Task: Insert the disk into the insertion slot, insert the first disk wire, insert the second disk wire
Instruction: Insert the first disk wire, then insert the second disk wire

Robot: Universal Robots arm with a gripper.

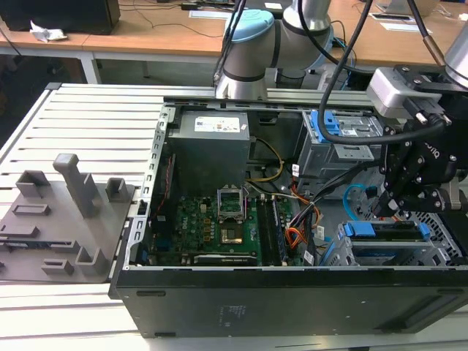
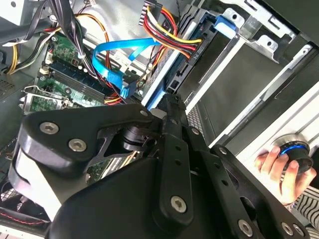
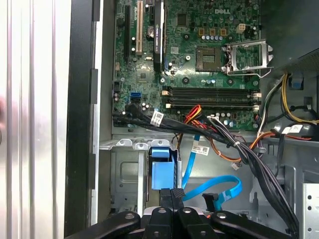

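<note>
Fingers point(image 3: 167, 198) pressed together on nothing, tips at the blue end of the disk point(image 3: 162, 172), which lies in the slot point(image 3: 124, 181). I'd judge a straight, even push best, keeping clear of the blue wire point(image 3: 214, 191) looped just beside me.

- The arm point(image 1: 248, 51) stood at the far side in the exterior view, its grey joints capped in light blue, one beside another
- The black wrist point(image 1: 428, 157) hung at the exterior view's right, tilted downward and a little toward the exterior view's left
- The gripper point(image 1: 382, 210) pointed down from the wrist, low at the exterior view's right
- In the second wrist view the gripper point(image 2: 172, 102) narrowed to a slim tip
- In the first wrist view the fingers point(image 3: 165, 199) were pressed together, with no gap visible between their tips
- The black linkage bars point(image 2: 75, 144) splayed outward behind the fingers, bolted at round silver pivots
</note>
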